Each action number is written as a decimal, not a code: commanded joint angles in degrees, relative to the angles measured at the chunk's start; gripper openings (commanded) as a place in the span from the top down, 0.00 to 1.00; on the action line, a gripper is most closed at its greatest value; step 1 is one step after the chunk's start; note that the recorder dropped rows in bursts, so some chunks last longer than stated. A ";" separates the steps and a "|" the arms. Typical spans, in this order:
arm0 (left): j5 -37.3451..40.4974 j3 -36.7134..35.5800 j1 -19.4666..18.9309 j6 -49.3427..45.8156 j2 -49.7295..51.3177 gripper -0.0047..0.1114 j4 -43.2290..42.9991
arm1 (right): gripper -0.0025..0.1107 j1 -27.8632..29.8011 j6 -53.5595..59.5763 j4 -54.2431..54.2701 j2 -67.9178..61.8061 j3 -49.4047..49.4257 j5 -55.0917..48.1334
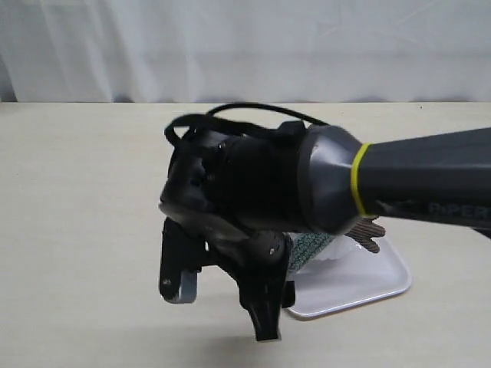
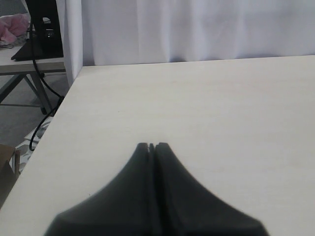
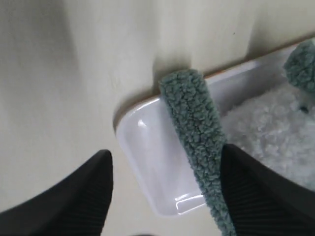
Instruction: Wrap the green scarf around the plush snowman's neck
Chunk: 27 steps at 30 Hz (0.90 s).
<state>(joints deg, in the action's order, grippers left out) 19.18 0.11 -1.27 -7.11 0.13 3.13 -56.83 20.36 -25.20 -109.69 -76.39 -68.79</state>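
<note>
With no tray (image 1: pixel 368 287) in its view, shut and empty over bare counter (image 2: pixel 197 98): left tool (image 2: pixel 151 145). Above the tray's corner, jaws apart, gripping nothing: right tool (image 3: pixel 166 152). Draped across the tray's rim, one blunt end of fuzzy sage-green scarf (image 3: pixel 194 123). Inside the tray, fluffy white snowman (image 3: pixel 266 128). Wrapping probably midway; neck hidden. Next: regrip that loose end, carry around.
</note>
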 commanded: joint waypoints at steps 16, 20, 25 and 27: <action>-0.65 -0.11 0.00 0.01 -0.13 0.96 -0.06 | 0.61 0.06 -10.10 -20.69 -6.44 10.13 8.96; -0.65 -0.11 0.00 0.01 -0.13 0.96 -0.06 | 0.86 0.06 -13.15 -23.56 -6.44 10.13 8.56; -0.65 -0.11 0.00 0.01 -0.13 0.96 -0.06 | 0.94 0.06 -13.69 -26.43 -6.44 10.13 8.32; -0.65 -0.11 0.00 0.01 -0.13 0.96 -0.06 | 0.94 0.06 -13.71 -26.89 -6.44 10.01 8.32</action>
<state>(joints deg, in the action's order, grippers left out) 19.18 0.11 -1.27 -7.11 0.13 3.13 -56.83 7.13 -50.41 -116.17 -66.48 -60.22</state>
